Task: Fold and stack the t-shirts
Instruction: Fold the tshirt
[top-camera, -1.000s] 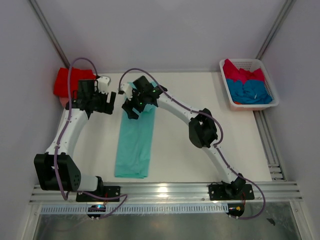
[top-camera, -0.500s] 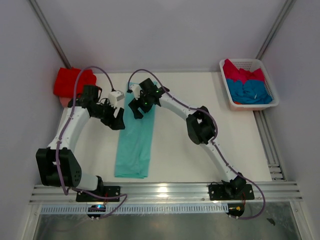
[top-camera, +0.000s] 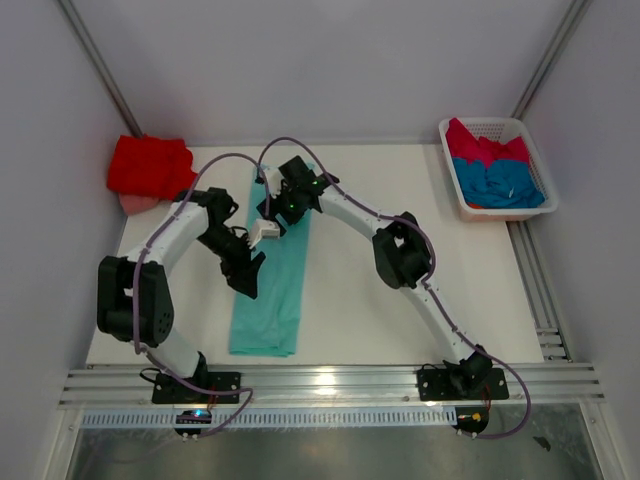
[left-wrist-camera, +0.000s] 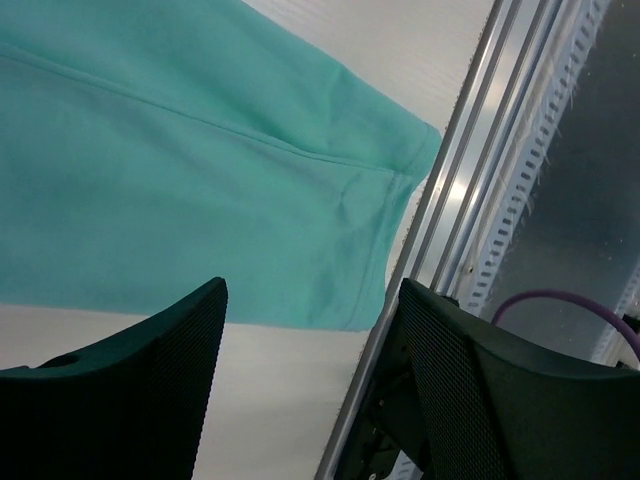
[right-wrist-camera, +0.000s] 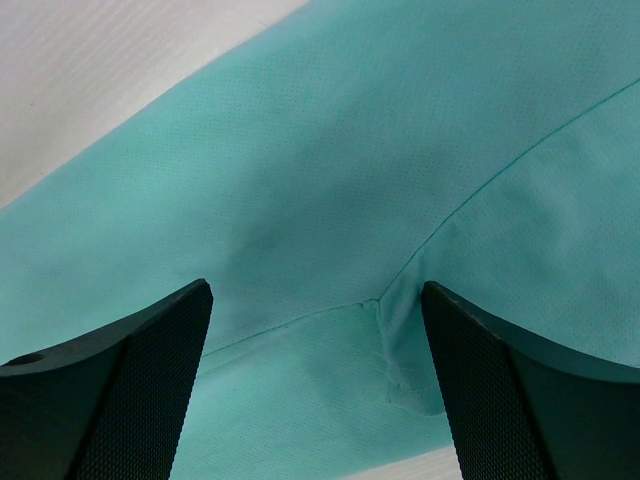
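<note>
Moved: left fingers (left-wrist-camera: 130, 380) swing over to the left edge of the mint shirt (top-camera: 270, 295).
Shirt: long way runs near to far.
Right fingers (right-wrist-camera: 110, 400): above far end.
Both: wide, empty.

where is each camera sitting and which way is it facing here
Top external: above and behind the bases, facing down on the table; both arms, mint-teal t-shirt, red t-shirt and basket show.
Left wrist: on the left arm, facing the shirt's near end and the table's rail; the open left pincer shows.
Right wrist: on the right arm, close above that shirt's seam; the open right pincer shows.
Shared: all three see the mint-teal t-shirt.
</note>
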